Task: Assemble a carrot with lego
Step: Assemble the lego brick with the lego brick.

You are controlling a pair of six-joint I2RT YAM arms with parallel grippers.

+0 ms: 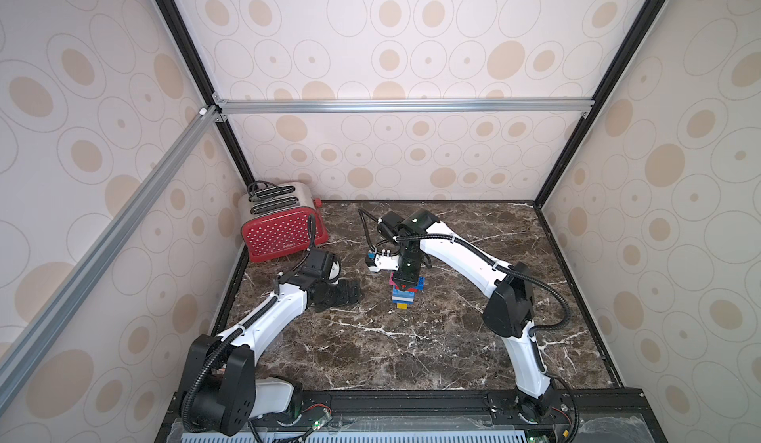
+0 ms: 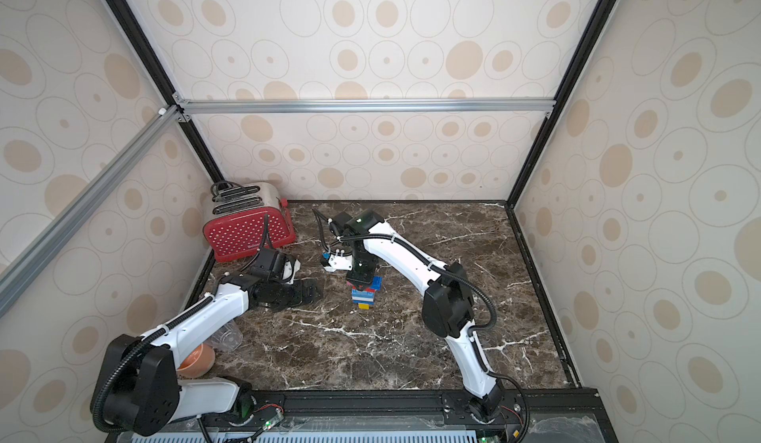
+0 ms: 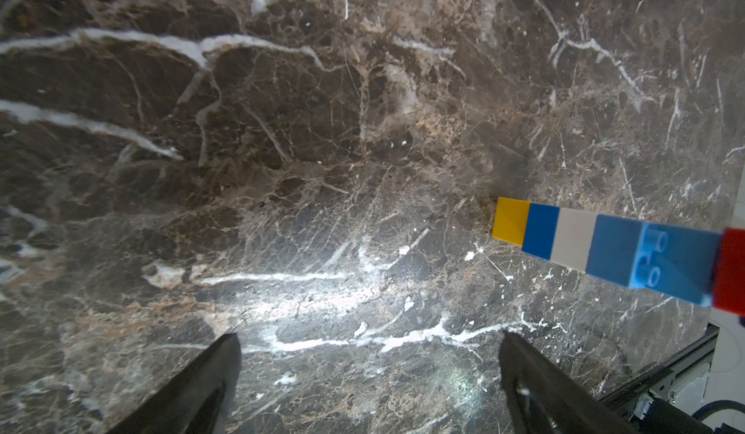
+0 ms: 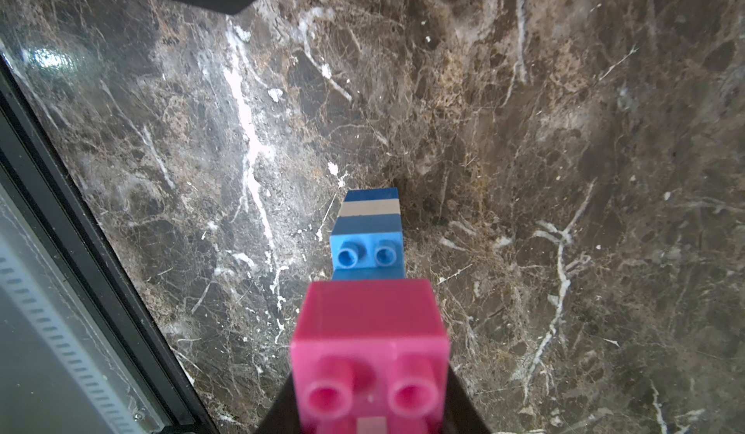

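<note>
The carrot [image 1: 405,297] stands up tall in the middle of the table [image 1: 412,350], with its yellow end down and the pink brick [image 4: 369,327] on top. Our right fingers [image 1: 402,283] sit right above it and are pinched tight on that pink brick, so the right arm is the nearer one. Our left fingers [image 1: 348,292] are spread wide and hold nothing. They wait low, a little way to the left of the carrot. We think the next push must go straight down. At the near left, a clear cup [image 2: 226,338] looks empty. An orange bowl [image 2: 199,360] is half hidden, so we cannot tell what is inside.
</note>
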